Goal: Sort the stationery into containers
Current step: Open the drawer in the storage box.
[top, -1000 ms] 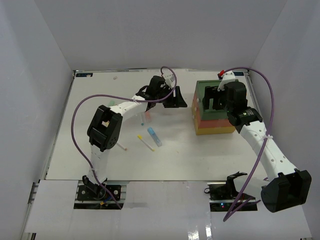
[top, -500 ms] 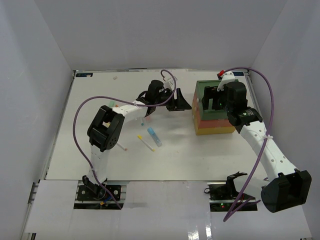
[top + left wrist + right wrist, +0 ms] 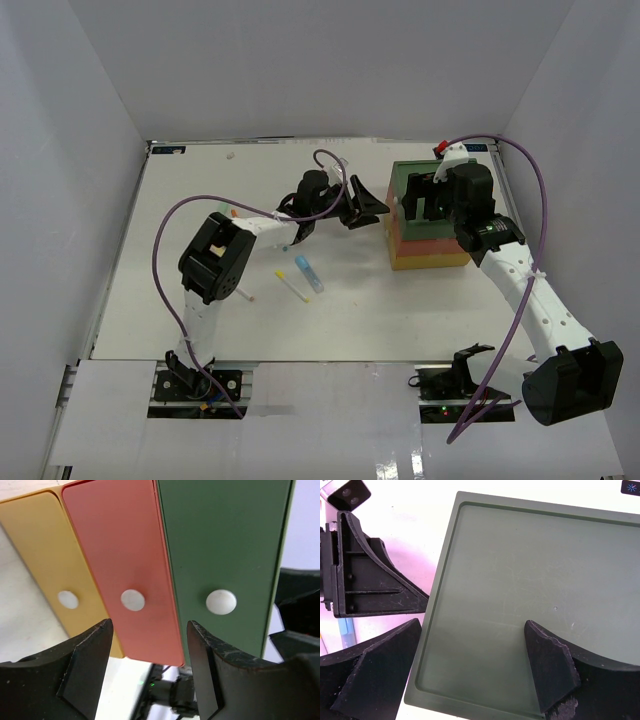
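The containers are a stack of three drawers at the right, green over red-orange over yellow. In the left wrist view their fronts face me: yellow, red-orange and green, each with a white knob. My left gripper is open just short of these fronts, with nothing between its fingers. My right gripper is open over the green top, its fingers spread across it. Stationery lies on the table: a blue marker, a yellow stick and a small white stick.
The white table has white walls on three sides. More small sticks lie under my left arm. A purple cable loops above the left wrist. The left gripper's finger shows beside the green top's edge.
My left gripper has moved right and turned its jaws to the drawer fronts, now almost at them. The right arm and the loose stationery have not moved.
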Tool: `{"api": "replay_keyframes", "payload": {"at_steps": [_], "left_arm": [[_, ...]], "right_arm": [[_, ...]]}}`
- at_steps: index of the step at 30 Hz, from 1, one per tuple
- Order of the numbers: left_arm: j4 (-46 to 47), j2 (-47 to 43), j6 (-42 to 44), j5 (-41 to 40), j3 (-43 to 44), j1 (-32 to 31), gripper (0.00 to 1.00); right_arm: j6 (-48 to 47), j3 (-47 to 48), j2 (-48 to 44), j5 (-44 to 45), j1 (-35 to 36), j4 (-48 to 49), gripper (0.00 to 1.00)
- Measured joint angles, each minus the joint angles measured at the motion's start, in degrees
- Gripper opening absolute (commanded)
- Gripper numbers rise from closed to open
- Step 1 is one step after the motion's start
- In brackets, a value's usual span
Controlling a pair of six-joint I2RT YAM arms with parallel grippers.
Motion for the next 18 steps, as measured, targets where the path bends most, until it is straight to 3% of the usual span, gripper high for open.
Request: {"api": "replay_keyframes", "payload": {"at_steps": [9,18], "left_arm": [[3.72,0.76,-7.72,-3.41,-0.87,-1.4,0.69],[6.38,2.58,-10.1,-4.37,-0.87,-2.08,0.61]], "right_arm": [[0.39,0.0,-0.24,-0.7,0.0,-0.09,0.9],[0.42,0.0,-0.33,-2.69,0.02,-0.09,0.9]]}}
